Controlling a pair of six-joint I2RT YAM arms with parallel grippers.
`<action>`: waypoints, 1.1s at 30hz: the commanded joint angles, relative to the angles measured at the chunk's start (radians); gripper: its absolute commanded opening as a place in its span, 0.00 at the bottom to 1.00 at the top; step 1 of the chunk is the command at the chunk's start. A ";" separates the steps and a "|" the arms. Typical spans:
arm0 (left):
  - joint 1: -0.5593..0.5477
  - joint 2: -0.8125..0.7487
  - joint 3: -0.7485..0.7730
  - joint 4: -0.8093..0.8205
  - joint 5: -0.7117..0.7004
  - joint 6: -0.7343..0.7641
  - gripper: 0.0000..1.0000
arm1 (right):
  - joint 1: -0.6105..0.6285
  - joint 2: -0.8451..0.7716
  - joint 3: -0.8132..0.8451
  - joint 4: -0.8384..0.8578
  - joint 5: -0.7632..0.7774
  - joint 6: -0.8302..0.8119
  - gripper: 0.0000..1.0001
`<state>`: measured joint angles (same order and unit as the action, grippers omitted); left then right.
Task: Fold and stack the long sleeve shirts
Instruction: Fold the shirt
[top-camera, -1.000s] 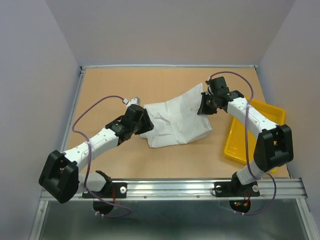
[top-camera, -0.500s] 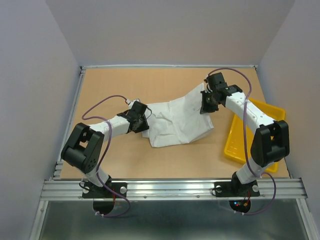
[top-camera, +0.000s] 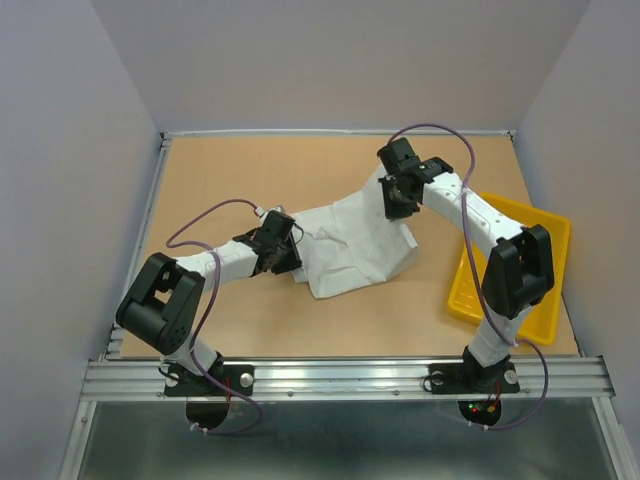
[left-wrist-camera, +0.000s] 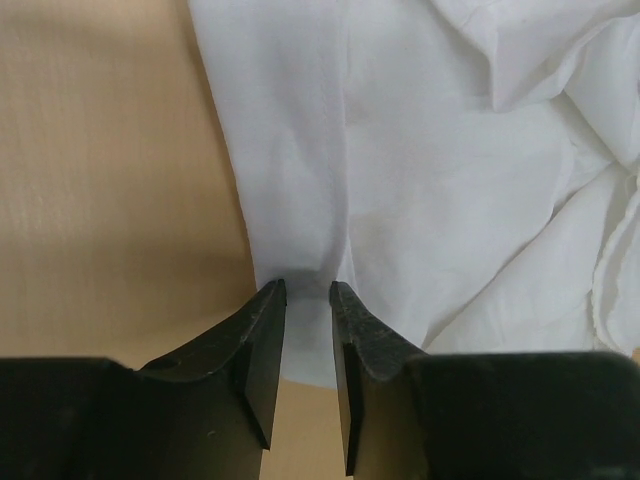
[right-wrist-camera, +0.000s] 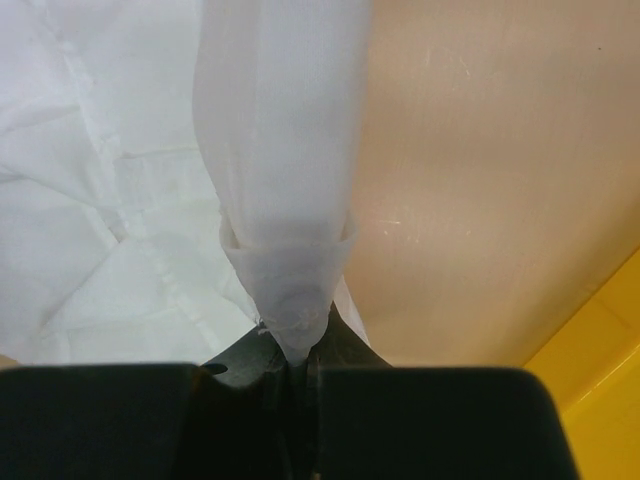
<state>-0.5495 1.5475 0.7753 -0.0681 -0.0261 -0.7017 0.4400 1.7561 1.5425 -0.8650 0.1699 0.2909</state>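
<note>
i'm looking down on the tan worktop (top-camera: 250, 170), and the white shirt (top-camera: 350, 245) is lying crumpled across its middle, running from the left pincer up to the right one. the yellow tray (top-camera: 462, 295) is sitting at the right side, apart from the cloth, with the right arm crossing above it. the right pincer (top-camera: 395, 200) is holding the shirt's right edge, partway along: on its wrist camera the jaws are pressing together on a bunched tail of fabric (right-wrist-camera: 285, 300) that is hanging taut from them. the left pincer (left-wrist-camera: 308, 290) is sitting low at the shirt's left edge, its jaws standing only narrowly apart with a ridge of cloth rising between the tips; i cannot tell whether it is actually gripping.
</note>
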 joint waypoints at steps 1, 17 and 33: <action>-0.023 -0.032 -0.021 0.017 0.051 -0.022 0.36 | 0.065 0.032 0.116 -0.061 0.123 0.031 0.01; -0.064 -0.092 -0.057 -0.004 -0.020 -0.050 0.36 | 0.319 0.241 0.364 -0.262 0.390 0.082 0.02; -0.064 -0.059 -0.166 0.125 0.069 -0.142 0.36 | 0.532 0.316 0.401 -0.302 0.470 0.112 0.03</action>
<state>-0.6090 1.4883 0.6559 0.0689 0.0196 -0.8173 0.9432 2.0647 1.8668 -1.1469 0.6033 0.3660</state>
